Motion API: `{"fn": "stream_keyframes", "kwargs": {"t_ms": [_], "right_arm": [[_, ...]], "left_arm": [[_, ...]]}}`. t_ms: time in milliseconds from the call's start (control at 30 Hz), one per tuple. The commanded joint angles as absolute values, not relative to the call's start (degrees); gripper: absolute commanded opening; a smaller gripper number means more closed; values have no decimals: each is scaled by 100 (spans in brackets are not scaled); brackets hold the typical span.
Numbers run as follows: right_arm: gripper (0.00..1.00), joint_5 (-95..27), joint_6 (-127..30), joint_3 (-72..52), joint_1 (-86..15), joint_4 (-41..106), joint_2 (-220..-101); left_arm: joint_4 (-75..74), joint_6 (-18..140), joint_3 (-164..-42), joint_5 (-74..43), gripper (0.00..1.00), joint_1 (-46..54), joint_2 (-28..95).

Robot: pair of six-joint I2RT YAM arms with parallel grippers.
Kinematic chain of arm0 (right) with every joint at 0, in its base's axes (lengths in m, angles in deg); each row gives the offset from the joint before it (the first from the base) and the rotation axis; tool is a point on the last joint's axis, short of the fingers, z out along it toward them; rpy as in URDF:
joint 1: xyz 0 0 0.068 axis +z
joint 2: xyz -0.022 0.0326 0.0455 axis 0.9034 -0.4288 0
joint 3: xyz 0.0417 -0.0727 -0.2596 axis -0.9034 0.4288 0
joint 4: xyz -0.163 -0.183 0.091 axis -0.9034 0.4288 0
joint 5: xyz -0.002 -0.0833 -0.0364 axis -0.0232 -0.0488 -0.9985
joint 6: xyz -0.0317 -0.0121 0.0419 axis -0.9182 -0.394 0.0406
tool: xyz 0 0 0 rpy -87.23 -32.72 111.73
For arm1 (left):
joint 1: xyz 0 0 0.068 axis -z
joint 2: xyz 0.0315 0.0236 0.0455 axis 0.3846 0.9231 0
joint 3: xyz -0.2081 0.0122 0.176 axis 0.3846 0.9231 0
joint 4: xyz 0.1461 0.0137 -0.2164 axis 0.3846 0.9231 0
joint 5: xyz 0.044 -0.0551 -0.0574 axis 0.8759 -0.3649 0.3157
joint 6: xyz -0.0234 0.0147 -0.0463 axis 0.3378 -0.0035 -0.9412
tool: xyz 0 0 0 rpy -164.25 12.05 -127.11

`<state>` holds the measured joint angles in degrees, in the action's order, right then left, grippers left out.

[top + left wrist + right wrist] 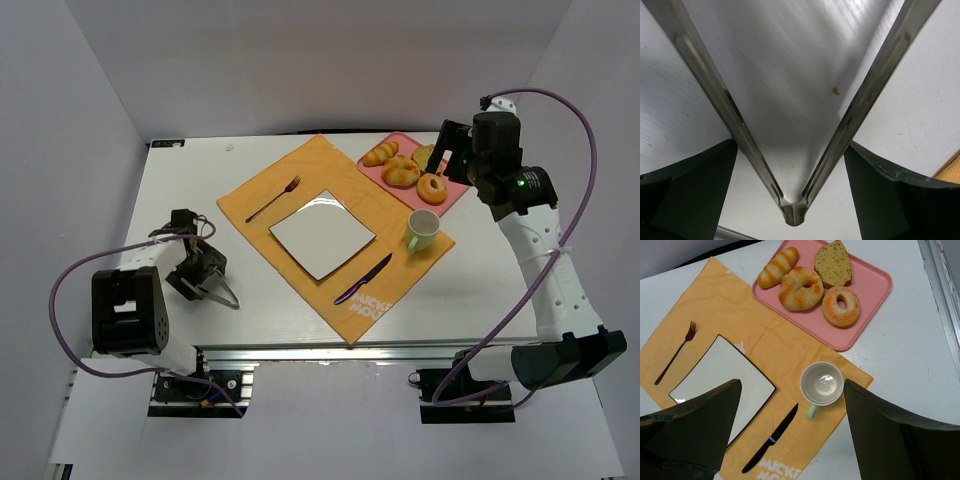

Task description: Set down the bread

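Observation:
Several pieces of bread (800, 287) lie on a pink tray (875, 282): a striped roll (778, 267), a twisted ring, a brown slice (832, 264) and a sugared doughnut (841, 306). My right gripper (791, 382) hangs open and empty high above the mat, near the tray (452, 197) in the top view, where the right gripper (440, 160) partly covers the bread (400, 170). My left gripper (207, 275) rests low at the table's left, open. Metal tongs (792, 210) lie between the left gripper's (790, 145) fingers, with no gap on either side.
An orange placemat (250, 205) carries a square white plate (322, 235), a purple fork (273, 200), a dark knife (363, 279) and a pale green cup (422, 230). White walls close in the table on three sides.

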<state>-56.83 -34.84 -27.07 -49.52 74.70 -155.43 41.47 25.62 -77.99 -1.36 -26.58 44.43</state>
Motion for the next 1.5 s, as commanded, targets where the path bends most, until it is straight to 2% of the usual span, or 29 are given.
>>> {"fn": "stream_keyframes", "kwargs": {"t_ms": [0, 133, 367, 633, 667, 800, 1167, 1300, 1467], "right_arm": [[89, -5742, -3577, -2966, -4940, 7232, -15525], [89, -5760, -3577, -2922, -4940, 7224, -15516], [89, -5813, -3604, -2861, -4949, 7232, -15454], [89, -5778, -3586, -2834, -4958, 7232, -15402], [89, -5760, -3577, -2834, -4949, 7224, -15402], [89, -5655, -3534, -2843, -4958, 7223, -15410], [89, -5496, -3252, -3185, -4958, 7399, -15568], [89, -5803, -3191, -3502, -4958, 7470, -15595], [89, -6400, -2901, -3599, -5054, 7487, -15340]], "left_arm": [[4079, 2528, -8042, 142, 98, -2613, 4538], [4176, 2519, -8183, 309, 98, -2552, 4740], [4071, 2501, -8061, 380, 92, -2411, 4872], [4158, 2466, -8112, 442, 76, -2350, 4697], [4237, 2475, -8174, 459, 72, -2350, 4601], [4587, 2545, -8674, 529, 68, -2350, 4372], [5916, 3344, -11485, 626, 64, -1981, 3826], [5688, 3714, -12285, 310, 63, -1682, 4107], [4864, 4293, -13218, -261, 62, -830, 4966]]}}
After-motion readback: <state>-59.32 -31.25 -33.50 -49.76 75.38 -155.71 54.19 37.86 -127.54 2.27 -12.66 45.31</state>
